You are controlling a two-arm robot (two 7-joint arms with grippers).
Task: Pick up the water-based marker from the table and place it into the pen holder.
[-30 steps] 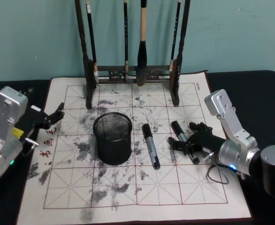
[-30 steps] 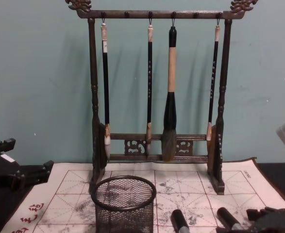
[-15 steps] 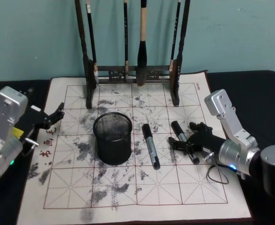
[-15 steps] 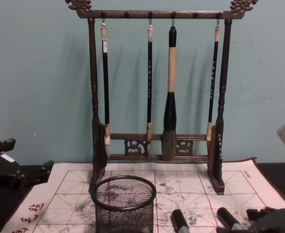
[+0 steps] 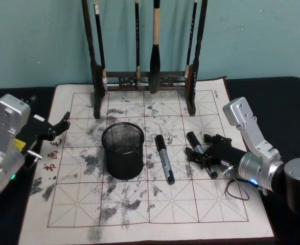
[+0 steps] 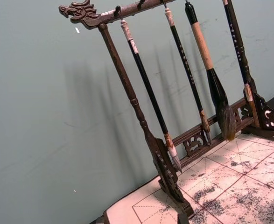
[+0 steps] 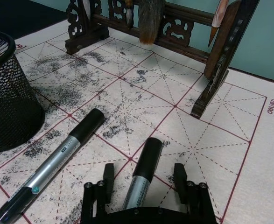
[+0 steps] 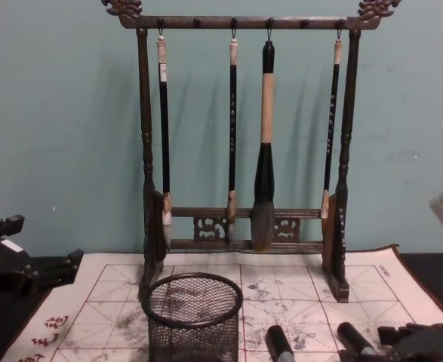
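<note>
Two black-and-silver water-based markers lie on the ink-stained mat. The right marker point(image 5: 193, 138) point(image 7: 141, 179) lies between the fingers of my right gripper point(image 5: 198, 147) point(image 7: 144, 171), which is open and low over the mat, with a gap on each side of the barrel. The other marker point(image 5: 164, 158) point(image 7: 57, 163) lies free between that one and the pen holder point(image 5: 122, 150) point(image 8: 193, 317) point(image 7: 6, 93), a black mesh cup standing upright with nothing visible inside. My left gripper point(image 5: 58, 127) point(image 8: 25, 275) is parked open at the mat's left edge.
A tall dark wooden brush rack point(image 5: 144, 81) point(image 8: 244, 241) with several hanging brushes stands at the back of the mat point(image 5: 139, 214). A black tabletop surrounds the mat. Bare mat lies in front of the cup and markers.
My right gripper has begun closing toward the right marker. The markers, the pen holder and the left arm have not moved.
</note>
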